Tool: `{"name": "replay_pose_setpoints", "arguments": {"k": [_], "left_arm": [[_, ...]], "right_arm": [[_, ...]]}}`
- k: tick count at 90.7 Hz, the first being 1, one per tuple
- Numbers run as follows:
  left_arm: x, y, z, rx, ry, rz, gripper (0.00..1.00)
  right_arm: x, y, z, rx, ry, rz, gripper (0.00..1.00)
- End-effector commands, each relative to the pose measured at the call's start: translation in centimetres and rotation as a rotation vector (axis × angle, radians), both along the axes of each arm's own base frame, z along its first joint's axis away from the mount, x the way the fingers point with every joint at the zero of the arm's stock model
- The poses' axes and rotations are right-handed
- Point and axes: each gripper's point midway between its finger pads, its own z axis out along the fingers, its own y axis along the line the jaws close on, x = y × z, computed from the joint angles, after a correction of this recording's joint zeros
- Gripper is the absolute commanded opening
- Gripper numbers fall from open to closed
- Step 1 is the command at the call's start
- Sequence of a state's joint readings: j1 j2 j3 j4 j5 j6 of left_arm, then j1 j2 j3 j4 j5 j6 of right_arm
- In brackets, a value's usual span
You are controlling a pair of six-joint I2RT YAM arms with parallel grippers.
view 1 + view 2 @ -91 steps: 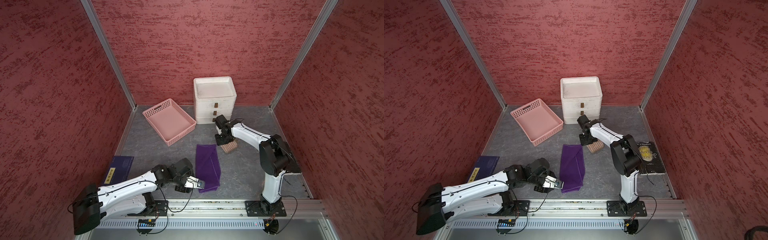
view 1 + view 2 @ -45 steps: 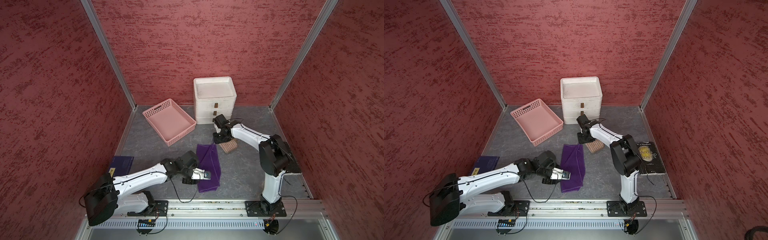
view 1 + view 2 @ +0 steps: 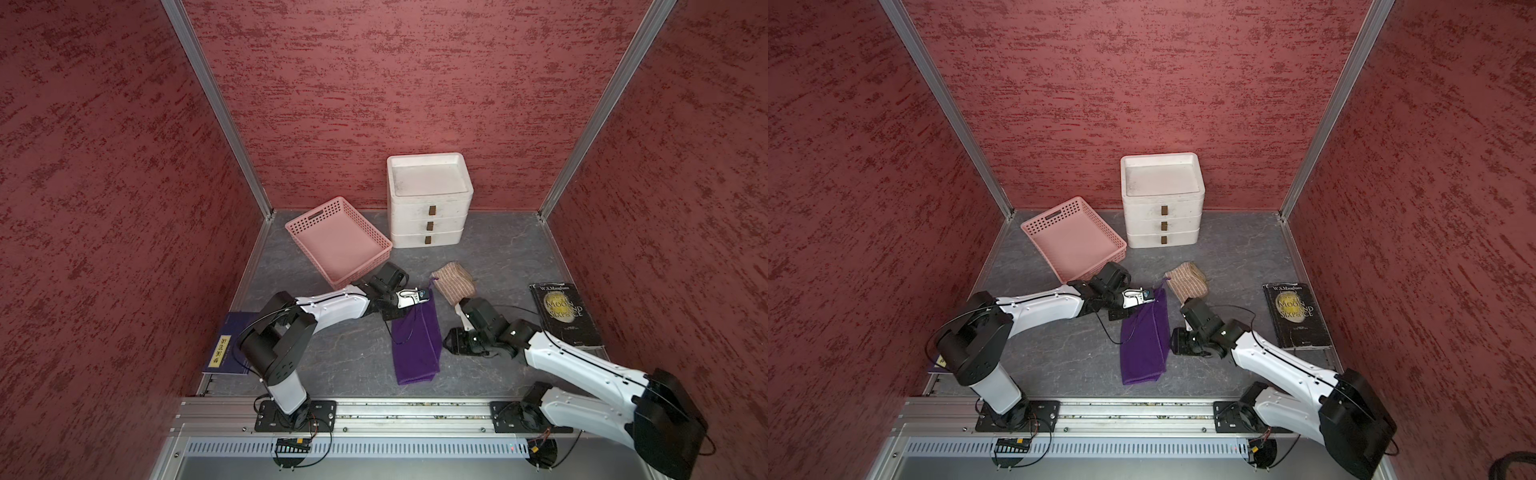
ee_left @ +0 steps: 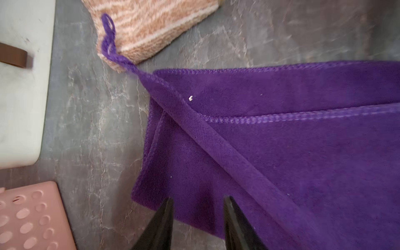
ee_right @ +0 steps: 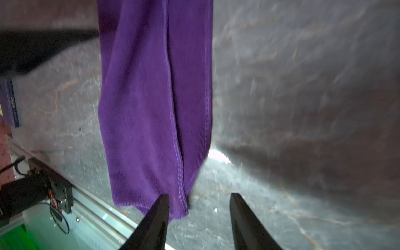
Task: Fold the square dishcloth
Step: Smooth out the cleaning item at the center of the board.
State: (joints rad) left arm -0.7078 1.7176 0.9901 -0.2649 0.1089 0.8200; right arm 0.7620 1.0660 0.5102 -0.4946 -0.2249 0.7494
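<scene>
Dishcloth (image 3: 415,345), purple and already doubled into a long narrow strip, lies flat on the grey desk (image 3: 345,357) between the two arms. Its long axis runs from the front rail toward the back wall, tilted only a little. At the far end its hanging loop (image 4: 108,30) rests against a tan striped cloth (image 3: 453,282) (a separate item, not part of this job).

The left pincer (image 4: 198,201) is at that far end, over the corner on the left arm's side. Its jaws stand moderately apart with purple fabric showing in the gap. They grip nothing, and I cannot tell whether the tips touch the fabric.

The right pincer (image 5: 198,195) is low beside the strip's opposite long edge, toward the rail end. Its jaws are also apart, with some purple fabric and bare desk showing between them and one tip just beside the near corner. That view is blurred, so contact is uncertain.

The next fold probably halves the strip across its long axis, so one short end must travel along that axis to meet the other. The left arm is nearer the far end and looks better placed to pinch that corner. The right arm is nearer the rail end, where it could match the grasp or pin the cloth.
</scene>
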Motion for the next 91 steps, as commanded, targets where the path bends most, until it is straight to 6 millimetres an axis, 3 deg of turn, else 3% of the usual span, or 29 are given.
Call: {"name": "replay_pose_setpoints", "arguments": {"k": [1,23,41,55,72,84,91], "left_arm": [[1.7,-0.3,0.2,0.022,-0.069,0.011,0.40],[2.5,0.2,-1.6,0.079,-0.090,0.013,0.38],[2.5,0.8,-2.3,0.097,-0.093,0.008,0.37],[3.2,1.4,-3.0,0.137,-0.137,-0.005,0.36],[5.0,2.7,-4.7,0.225,-0.223,-0.007,0.34],[4.9,2.8,-5.5,0.239,-0.221,-0.009,0.34],[4.6,2.7,-5.2,0.223,-0.201,-0.001,0.34]], "right_arm": [[-0.7,2.3,1.0,0.143,0.025,-0.052,0.51],[-1.3,4.7,-1.5,0.161,0.079,-0.011,0.50],[-1.0,6.1,-3.0,0.174,0.113,0.003,0.42],[-1.2,5.9,-2.6,0.198,0.110,-0.016,0.28],[-2.0,4.8,-1.5,0.189,0.088,-0.026,0.23],[-2.4,4.4,-1.4,0.185,0.082,-0.029,0.05],[-2.4,4.5,-1.3,0.188,0.077,-0.027,0.03]]}}
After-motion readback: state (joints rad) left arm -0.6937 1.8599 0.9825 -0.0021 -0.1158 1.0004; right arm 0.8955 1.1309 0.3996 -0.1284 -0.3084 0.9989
